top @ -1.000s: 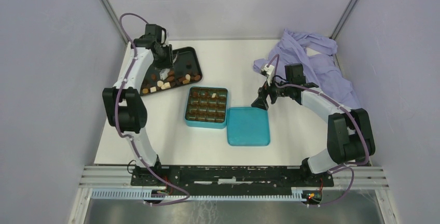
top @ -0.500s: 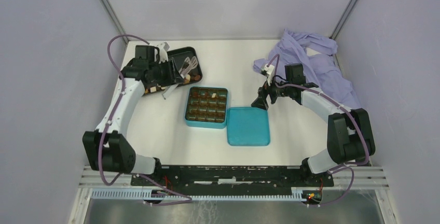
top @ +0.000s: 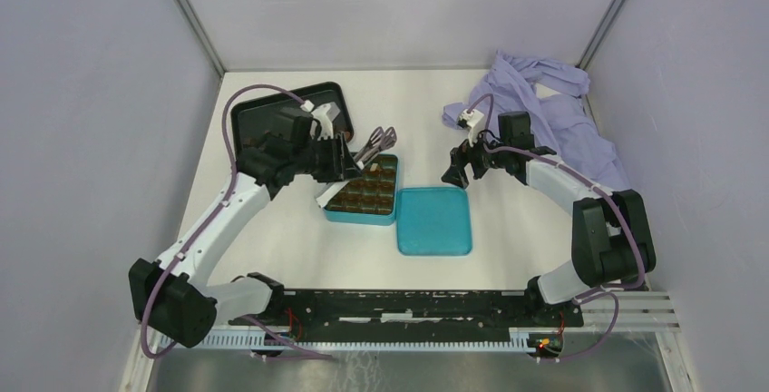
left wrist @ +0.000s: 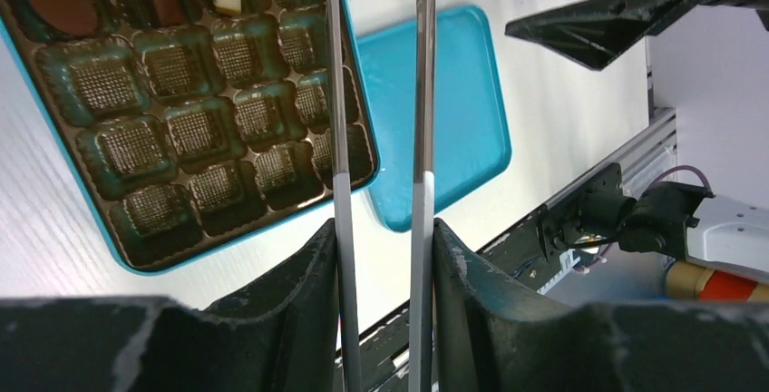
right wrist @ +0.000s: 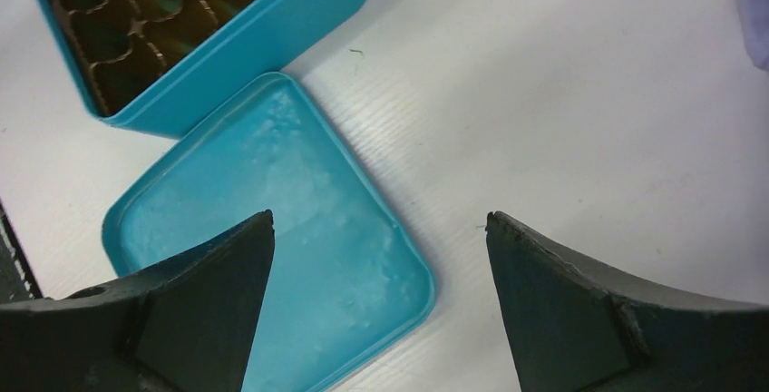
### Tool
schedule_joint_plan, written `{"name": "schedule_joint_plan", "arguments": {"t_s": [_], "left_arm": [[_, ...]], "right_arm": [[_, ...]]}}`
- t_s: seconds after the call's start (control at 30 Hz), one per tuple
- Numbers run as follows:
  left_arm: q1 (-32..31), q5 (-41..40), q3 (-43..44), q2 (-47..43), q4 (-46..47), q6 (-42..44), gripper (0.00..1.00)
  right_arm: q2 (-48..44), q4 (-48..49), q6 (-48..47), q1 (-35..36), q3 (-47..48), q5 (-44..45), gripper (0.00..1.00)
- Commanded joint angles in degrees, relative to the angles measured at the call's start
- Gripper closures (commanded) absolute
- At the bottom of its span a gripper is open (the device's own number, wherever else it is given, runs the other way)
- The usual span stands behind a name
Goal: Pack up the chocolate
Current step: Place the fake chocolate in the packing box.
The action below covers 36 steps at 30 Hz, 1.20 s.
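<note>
Left fingers (left wrist: 295, 306) clamp thin metal tongs (left wrist: 423, 93) over teal square box (top: 358, 217), right fingers (right wrist: 580, 292) wide; tilted tongs could miss a cell.

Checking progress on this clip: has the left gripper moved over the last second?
Yes. In the top view the left gripper, holding tongs, has swung right, from over the black tray to the far left corner of the teal box.

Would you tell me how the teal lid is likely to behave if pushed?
The lid looks thin and shallow, so probably light yet stiff. Lying flat on the smooth white table, it would likely slide rather than tip.
</note>
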Motion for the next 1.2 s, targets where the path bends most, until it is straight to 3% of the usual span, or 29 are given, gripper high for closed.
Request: {"name": "schedule_joint_plan", "arguments": {"t_s": [0.0, 0.2, 0.63, 1.17], "left_arm": [[-4.37, -5.34, 0.42, -1.07, 3.23, -5.54, 0.98], [-9.51, -11.87, -0.23, -0.04, 0.84, -6.99, 0.98], [-15.10, -19.28, 1.07, 5.45, -1.28, -6.83, 0.95], [-15.63, -22.15, 1.79, 8.58, -1.77, -6.65, 0.71]], "right_arm": [[-0.93, 4.65, 6.13, -0.11, -0.67, 9.00, 0.07], [-1.25, 6.64, 10.19, -0.07, -1.87, 14.61, 0.07], [-0.52, 6.62, 10.12, -0.06, -1.70, 13.36, 0.07], [-0.40, 6.55, 9.75, -0.06, -1.70, 12.45, 0.07]]}}
